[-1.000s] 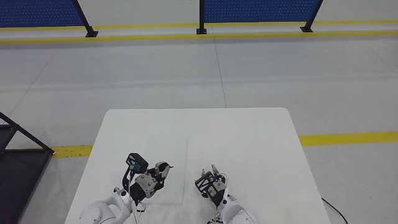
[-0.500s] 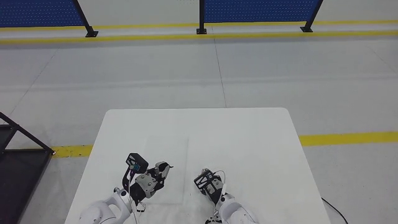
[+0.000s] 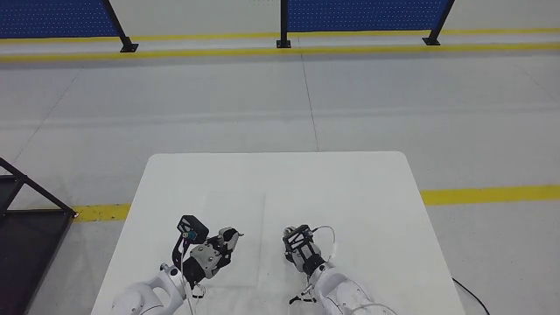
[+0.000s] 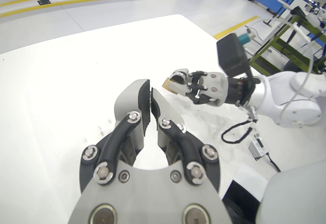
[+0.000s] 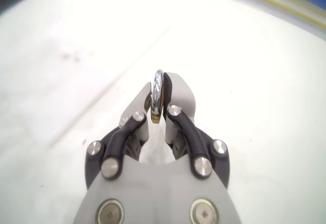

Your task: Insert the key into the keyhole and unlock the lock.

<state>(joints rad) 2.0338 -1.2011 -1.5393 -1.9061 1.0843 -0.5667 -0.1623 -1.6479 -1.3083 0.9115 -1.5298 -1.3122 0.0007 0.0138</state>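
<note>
My right gripper [image 3: 292, 237] is shut on a small padlock [image 5: 155, 97], held just above the white table [image 3: 350, 184]. The silver shackle sits between the pads and the brass body [image 4: 167, 85] points away from the wrist. In the left wrist view the right gripper [image 4: 178, 82] holds the padlock out towards my left gripper [image 4: 150, 96], a short gap away. My left gripper [image 3: 231, 239] is shut near the table's front. A thin dark sliver, apparently the key [image 3: 239, 235], pokes from its tips. The pads hide the rest of the key.
A small grey box with a black cable [image 4: 258, 147] lies on the table below the right arm. A black rack [image 3: 22, 197] stands off the table's left side. The far half of the table is bare.
The right gripper has turned at the wrist and shifted slightly away from the table's front with the padlock. The left arm has kept still.
</note>
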